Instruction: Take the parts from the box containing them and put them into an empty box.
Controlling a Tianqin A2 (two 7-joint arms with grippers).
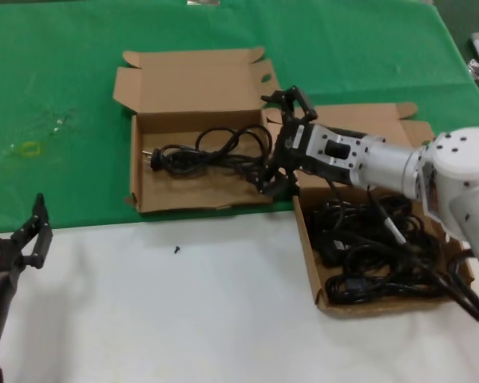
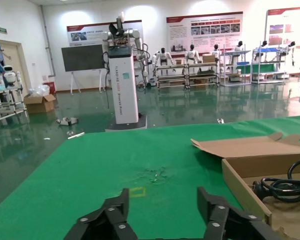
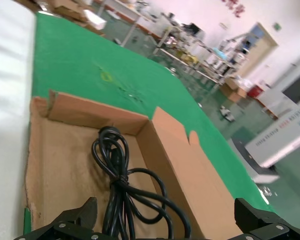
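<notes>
Step in hand: judged from the open claw over a cord already lying in the box, the release is done and the next job is to back out cleanly.
Right gripper [image 1: 281, 144]: at the right wall of the left box [image 1: 140, 163], jaws spread wide, holding nothing.
Delivered cord [image 1: 211, 152]: coiled on that box's floor, plug toward its left wall.
Full box [image 1: 315, 279]: toward the counter's right edge, heaped with black cords [image 1: 375, 247].
Doing it well: lift straight up first so no loop snags a finger, then swing toward the right edge; take one cord by its bundled middle, not a stray loop.
Left gripper [image 1: 32, 233]: parked near the counter's front-left corner, jaws apart, empty.
</notes>
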